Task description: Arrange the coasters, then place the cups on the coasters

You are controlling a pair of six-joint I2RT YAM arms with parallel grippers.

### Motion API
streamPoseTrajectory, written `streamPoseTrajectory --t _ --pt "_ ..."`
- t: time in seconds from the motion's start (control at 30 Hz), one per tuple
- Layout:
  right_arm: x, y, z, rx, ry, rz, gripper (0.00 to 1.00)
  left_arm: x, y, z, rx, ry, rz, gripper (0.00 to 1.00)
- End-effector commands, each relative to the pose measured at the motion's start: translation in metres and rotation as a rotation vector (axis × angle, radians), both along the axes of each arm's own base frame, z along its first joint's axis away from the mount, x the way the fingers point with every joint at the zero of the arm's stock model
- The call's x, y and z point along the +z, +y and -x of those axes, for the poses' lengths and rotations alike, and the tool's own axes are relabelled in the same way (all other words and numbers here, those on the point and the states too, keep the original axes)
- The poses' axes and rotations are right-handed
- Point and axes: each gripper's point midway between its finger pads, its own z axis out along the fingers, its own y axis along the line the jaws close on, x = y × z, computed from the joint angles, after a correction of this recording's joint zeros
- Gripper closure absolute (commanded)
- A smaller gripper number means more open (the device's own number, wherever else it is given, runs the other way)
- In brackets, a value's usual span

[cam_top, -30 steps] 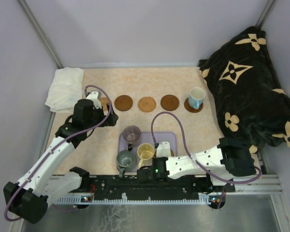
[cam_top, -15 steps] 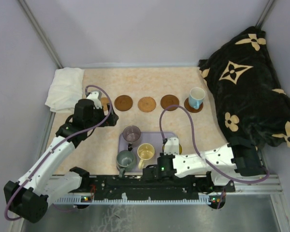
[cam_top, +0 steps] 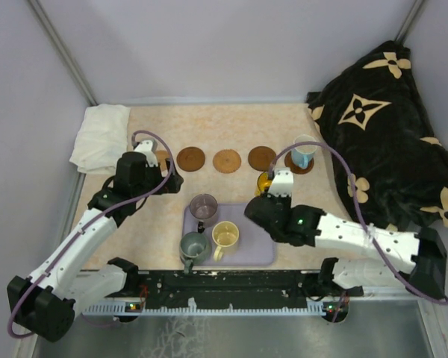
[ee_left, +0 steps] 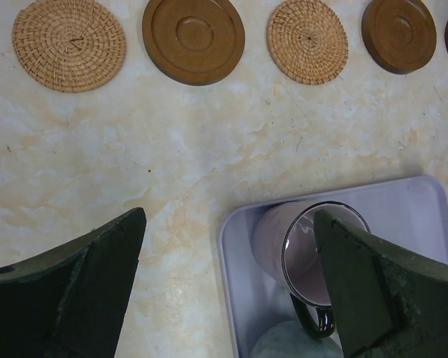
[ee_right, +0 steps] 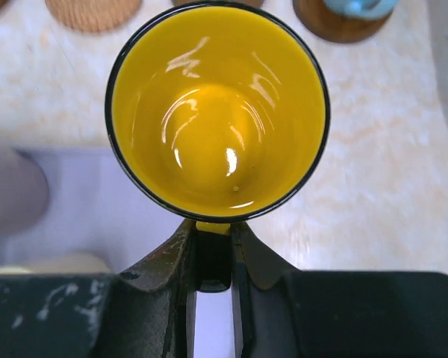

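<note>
Five coasters lie in a row at the back: a tan one [ee_left: 69, 45], a dark brown one [cam_top: 191, 158], a tan one [cam_top: 227, 161], a dark brown one [cam_top: 262, 157], and a dark one [cam_top: 299, 165] under the white cup with the blue handle [cam_top: 304, 151]. My right gripper [ee_right: 215, 235] is shut on the handle of the yellow cup [ee_right: 216, 112], holding it upright near the lavender tray's [cam_top: 257, 250] far right corner, just short of the coaster row. The purple cup [cam_top: 203, 205], cream cup [cam_top: 225, 235] and grey-green cup [cam_top: 192, 246] stand in the tray. My left gripper [ee_left: 228, 220] hangs open over the table just beyond the tray's far left corner, holding nothing.
A folded white cloth [cam_top: 101, 136] lies at the back left. A dark flower-patterned blanket [cam_top: 381, 127] is piled along the right side. Grey walls close the back and sides, and the arms' mounting rail [cam_top: 231, 294] runs along the near edge.
My right arm has lifted the yellow cup out of the tray and carried it away from me toward the coaster row. The left arm has not moved.
</note>
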Motion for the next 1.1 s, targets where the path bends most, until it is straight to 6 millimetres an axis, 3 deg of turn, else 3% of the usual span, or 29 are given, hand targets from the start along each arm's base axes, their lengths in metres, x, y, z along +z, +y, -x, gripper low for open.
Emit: streamPoseTrajectory --t 0.0,0.1,0.27,0.43,0.73,1.07 --pt "0.071 0.01 -0.067 0.113 -0.258 -0.134 1.0 0.01 0.0 -0.006 0.03 -0.042 0.025 0.01" --pt "0.08 -0.003 -0.092 0.089 -0.269 -0.073 1.0 0.01 0.001 -0.008 0.046 -0.046 0.027 0.01" --pt "0.085 0.017 -0.122 0.144 -0.269 0.029 1.0 0.008 0.005 -0.012 0.077 -0.049 0.018 0.01" --pt "0.083 0.026 -0.158 0.164 -0.263 0.025 1.0 0.007 0.003 -0.016 0.083 -0.049 0.029 0.01" --pt "0.06 0.015 -0.219 0.104 -0.227 0.018 1.0 0.003 -0.004 -0.027 0.073 -0.032 0.024 0.01" --pt "0.028 0.024 -0.25 0.027 -0.23 -0.014 1.0 -0.003 -0.004 -0.033 0.067 -0.02 -0.008 0.01"
